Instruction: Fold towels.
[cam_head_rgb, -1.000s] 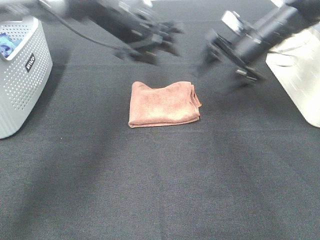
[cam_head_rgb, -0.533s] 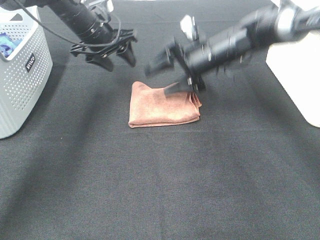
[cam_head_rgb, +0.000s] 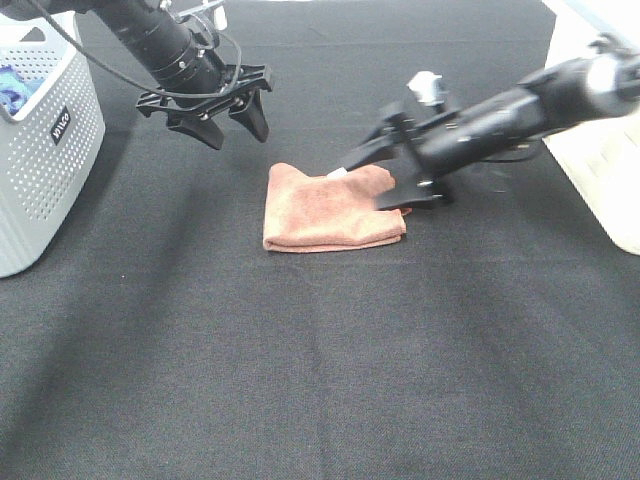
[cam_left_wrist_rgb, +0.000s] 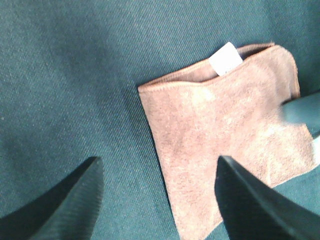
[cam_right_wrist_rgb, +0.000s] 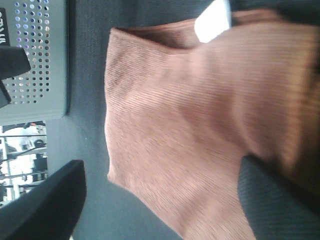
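A folded reddish-brown towel (cam_head_rgb: 330, 208) lies on the black table, with a white tag (cam_head_rgb: 336, 173) at its far edge. My left gripper (cam_head_rgb: 225, 122) is open and empty, hovering beyond the towel's far left corner. In the left wrist view the towel (cam_left_wrist_rgb: 225, 145) lies ahead of the left gripper (cam_left_wrist_rgb: 157, 200). My right gripper (cam_head_rgb: 372, 183) is open and low over the towel's right part, one finger near the tag and one at the right edge. In the right wrist view the towel (cam_right_wrist_rgb: 190, 125) fills the space between the spread jaws of the right gripper (cam_right_wrist_rgb: 160, 200).
A white perforated basket (cam_head_rgb: 45, 150) stands at the table's left edge; it also shows in the right wrist view (cam_right_wrist_rgb: 35, 55). Another white basket (cam_head_rgb: 600, 170) stands at the right edge. Black cloth covers the table (cam_head_rgb: 320, 380).
My right arm swung in from the right and came down over the towel's right part. My left arm moved to the left. The towel shifted slightly to the right.
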